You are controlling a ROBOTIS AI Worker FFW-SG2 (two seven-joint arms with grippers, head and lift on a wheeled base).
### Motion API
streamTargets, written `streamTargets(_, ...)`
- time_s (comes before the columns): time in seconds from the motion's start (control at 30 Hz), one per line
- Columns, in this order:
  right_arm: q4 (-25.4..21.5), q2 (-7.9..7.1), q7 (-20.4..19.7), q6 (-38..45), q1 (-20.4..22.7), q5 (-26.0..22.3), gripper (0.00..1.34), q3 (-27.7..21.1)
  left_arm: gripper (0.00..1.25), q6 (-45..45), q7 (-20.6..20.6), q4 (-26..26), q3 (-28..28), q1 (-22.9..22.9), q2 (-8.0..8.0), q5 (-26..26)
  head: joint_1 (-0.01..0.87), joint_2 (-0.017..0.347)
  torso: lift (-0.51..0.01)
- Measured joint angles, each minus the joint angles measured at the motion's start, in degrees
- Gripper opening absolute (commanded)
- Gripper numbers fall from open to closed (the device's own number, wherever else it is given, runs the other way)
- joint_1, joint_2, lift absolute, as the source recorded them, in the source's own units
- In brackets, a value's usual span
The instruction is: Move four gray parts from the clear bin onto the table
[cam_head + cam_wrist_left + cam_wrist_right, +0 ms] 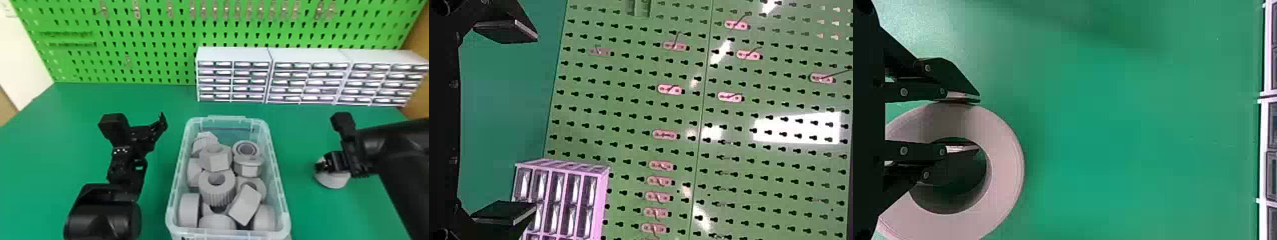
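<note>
Gray part [332, 180] — in right tool [321, 166] (gripped by one wall); left tool [153, 142] — fingers apart

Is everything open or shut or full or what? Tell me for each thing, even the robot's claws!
Left claw: open, holding nothing
Right claw: shut on the gray ring
Gray ring: gripped by its wall, one finger inside its hole
Clear bin: no lid on, gray parts piled inside
Drawers: look shut

gray part [333, 180] (partly) behind right claw [321, 166]
</note>
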Motion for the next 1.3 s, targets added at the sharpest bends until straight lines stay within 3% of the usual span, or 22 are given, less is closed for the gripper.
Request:
streamTargets(0.13,0.2,-0.03,0.0,0.0,0.0,0.0,0.32,0.0,1.15,0.0,0.0,0.0,0.0,0.0,0.00,0.0,0.693,0.072,-0.052)
streamTargets(0.23,0.2,-0.03,0.0,0.0,0.0,0.1,0.53,0.0,1.15,0.0,0.0,0.1,0.0,0.0,0.00,0.1,0.693,0.072,-0.052)
streamTargets(0.43,0.2,-0.02,0.0,0.6,-0.2,-0.2,0.73,0.1,1.15,0.0,0.0,0.1,0.0,0.1,0.00,0.2,0.693,0.072,-0.052)
streamTargets(0.73,-2.9,-0.04,0.0,3.8,-0.6,-0.7,0.73,1.4,1.15,0.0,0.0,0.1,0.2,0.5,0.00,0.3,0.693,0.072,-0.052)
streamTargets(1.3,-16.7,-0.22,0.0,10.9,-2.5,-2.9,0.73,5.0,1.15,0.0,0.0,0.0,0.5,0.9,0.06,0.3,0.693,0.072,-0.052)
